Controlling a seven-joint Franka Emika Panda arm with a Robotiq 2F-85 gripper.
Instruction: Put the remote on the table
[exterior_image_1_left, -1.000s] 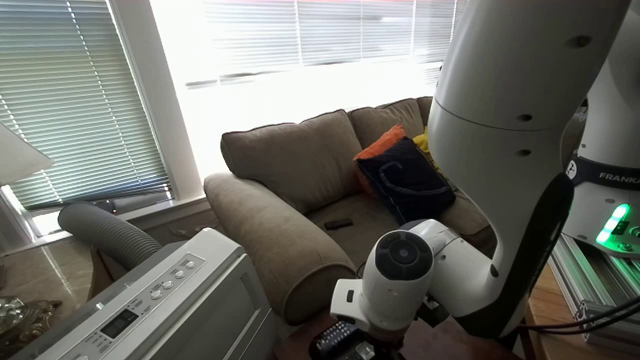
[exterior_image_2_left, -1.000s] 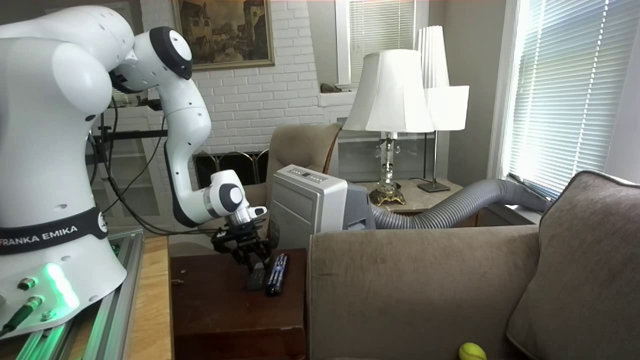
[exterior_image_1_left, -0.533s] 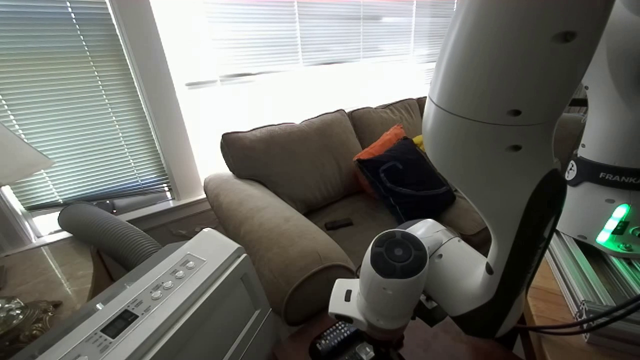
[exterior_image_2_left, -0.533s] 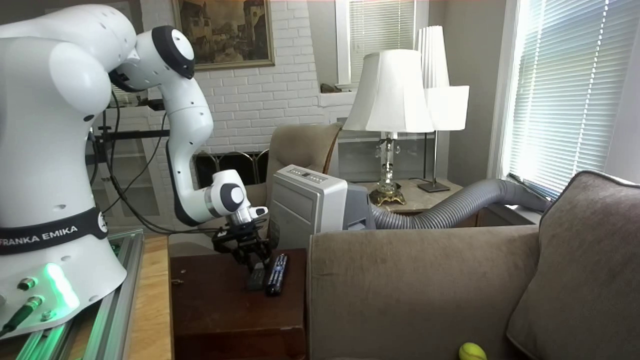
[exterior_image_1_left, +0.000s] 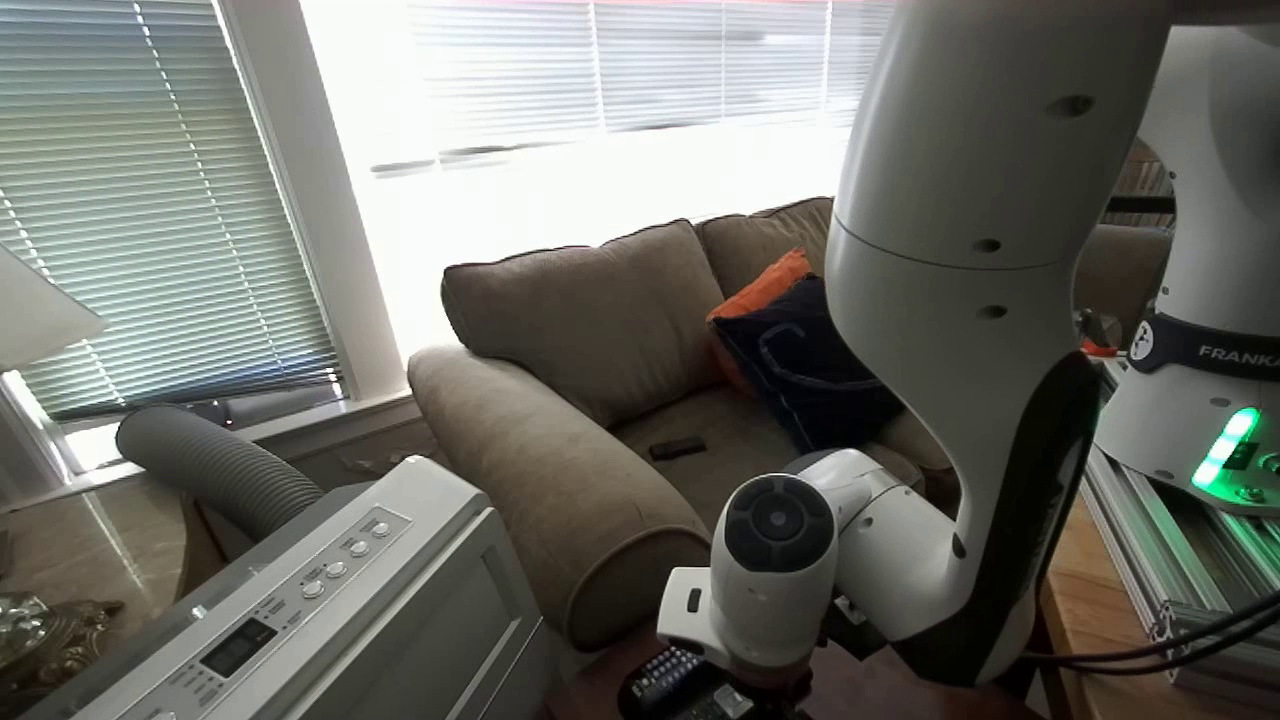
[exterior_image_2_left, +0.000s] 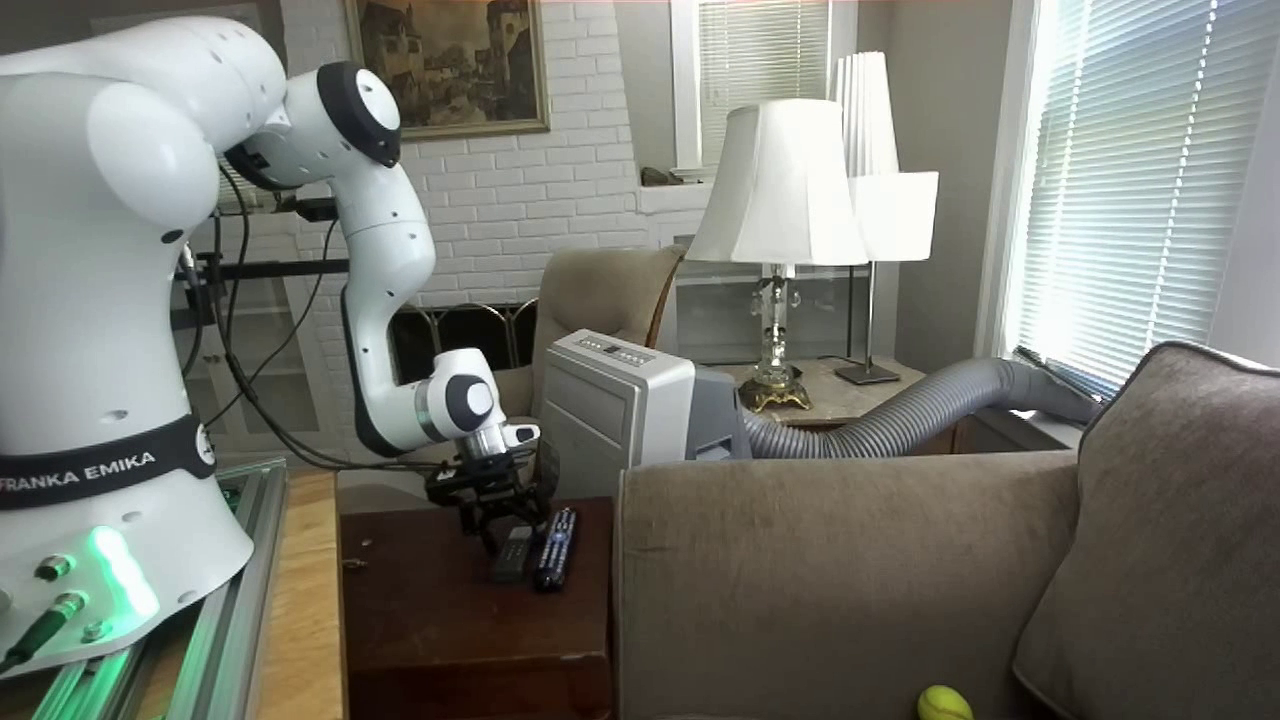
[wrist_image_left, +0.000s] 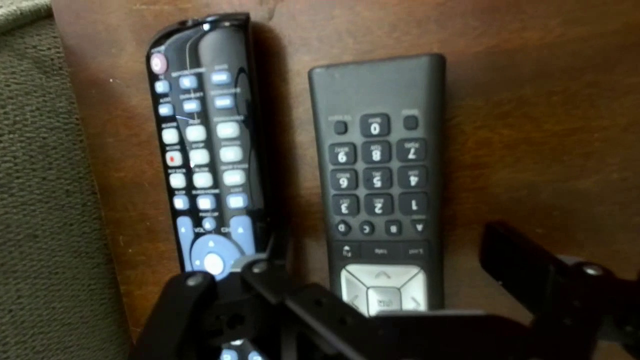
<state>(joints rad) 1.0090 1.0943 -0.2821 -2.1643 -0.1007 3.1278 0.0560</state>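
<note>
A matte dark-grey remote with number keys (wrist_image_left: 377, 175) lies flat on the dark brown table (exterior_image_2_left: 430, 610). Beside it, slightly apart, is a longer glossy black remote with pale buttons (wrist_image_left: 227, 140). My gripper (wrist_image_left: 392, 250) is low over the matte remote, its jaws spread with a gap on either side of it; nothing is gripped. In the wrist view the gripper's parts cover that remote's near end. An exterior view shows the gripper (exterior_image_2_left: 515, 530) at its far end. Another small, plain black remote (exterior_image_1_left: 677, 448) rests on the sofa seat.
The beige sofa (exterior_image_2_left: 840, 580) rises right along the table's side. A white portable air conditioner (exterior_image_2_left: 600, 420) with a grey hose stands behind the table. The light wood bench (exterior_image_2_left: 300, 600) carrying the robot base flanks it. A dark pillow (exterior_image_1_left: 810, 360) sits on the sofa.
The fingers, about half open at the matte remote's far end before, now stand wide apart. The arm has shifted slightly. Both remotes on the table keep their places, and the sofa remote is unmoved.
</note>
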